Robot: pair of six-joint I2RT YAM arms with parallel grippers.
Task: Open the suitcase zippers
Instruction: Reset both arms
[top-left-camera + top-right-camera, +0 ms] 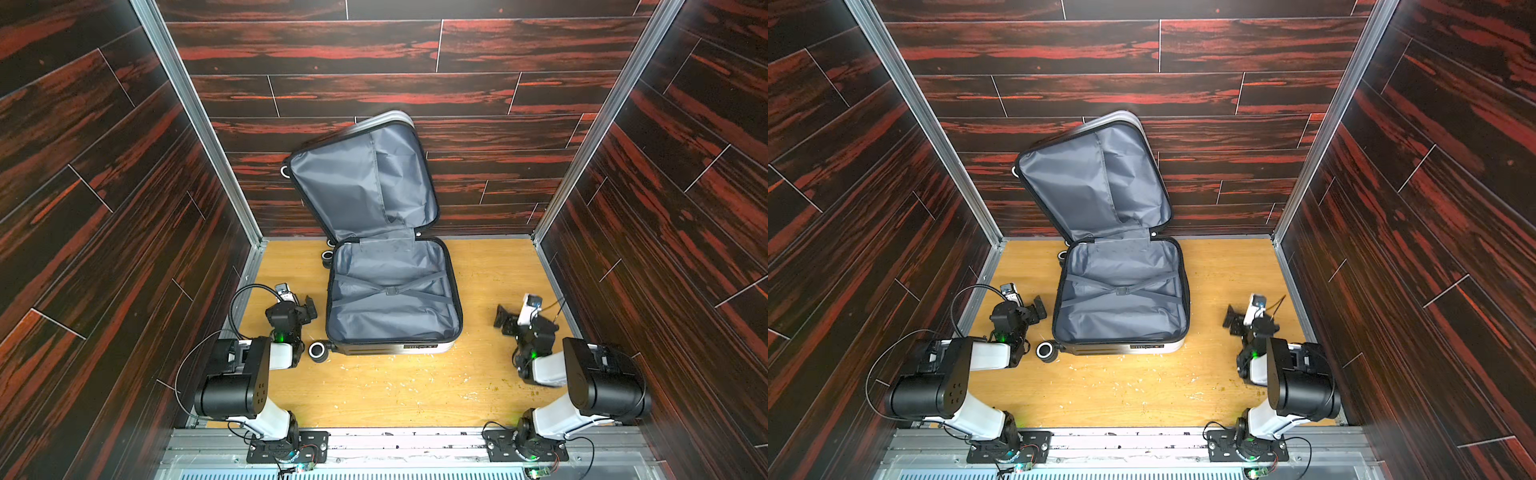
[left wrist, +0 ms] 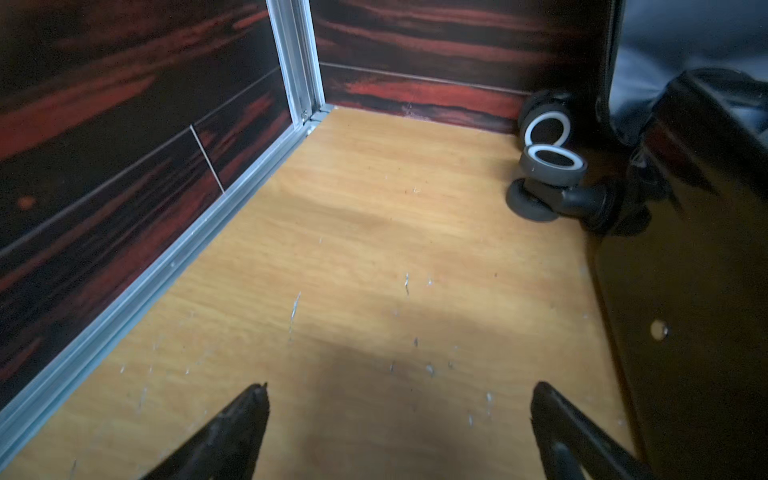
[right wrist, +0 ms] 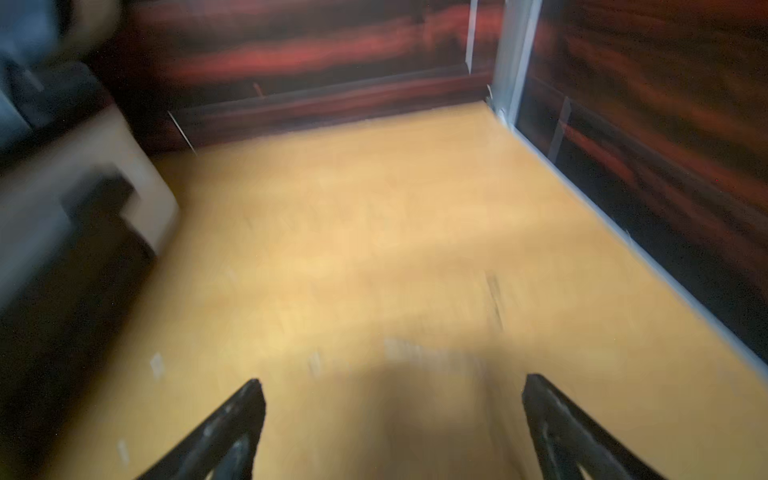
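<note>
Suitcase: laid open on wooden tabletop, lid half propped upright, grey lining exposed.
Left gripper: positioned just left of suitcase, jaws spread wide, nothing held.
Right gripper: positioned right of suitcase, apart, jaws spread wide, nothing held.
Zippers: track parted round both suitcase rims.

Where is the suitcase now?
In both top views the suitcase lies open at the middle back of the wooden tabletop, between the left gripper and the right gripper, its lid raised toward the back wall.

Scuffed wooden tabletop, dark walls
</note>
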